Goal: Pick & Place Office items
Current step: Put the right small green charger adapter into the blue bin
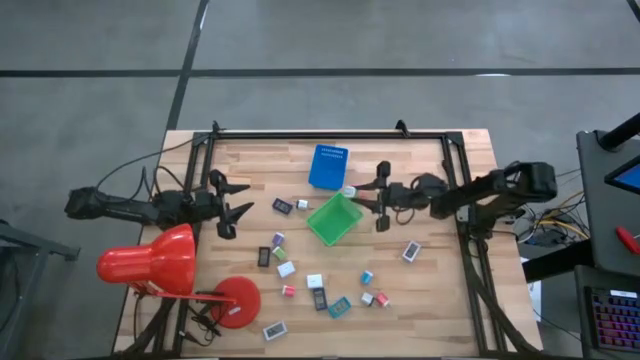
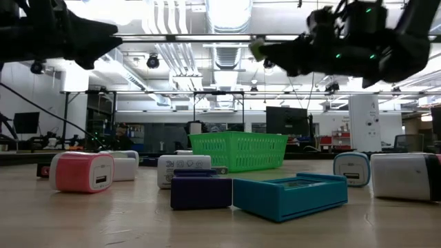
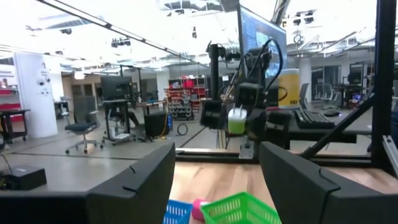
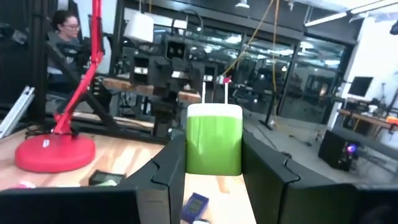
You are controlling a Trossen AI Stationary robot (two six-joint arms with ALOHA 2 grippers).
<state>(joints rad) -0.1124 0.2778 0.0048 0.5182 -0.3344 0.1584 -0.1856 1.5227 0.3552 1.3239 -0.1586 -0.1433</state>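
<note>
The right gripper [image 1: 381,196], right of centre in the high view, is clamped on a green and white cube [image 4: 214,139] held above the table beside the green tray [image 1: 333,218]. The blue tray [image 1: 328,165] lies just above it in the frame. The left gripper [image 1: 237,197], at centre left, hangs with fingers apart and nothing between them. The other office items [image 1: 322,283] lie scattered across the lower middle of the wooden table [image 1: 440,300]. A red desk lamp [image 1: 150,262] fills the lower left. Beyond, a bright workshop with a seated person [image 4: 65,31].
</note>
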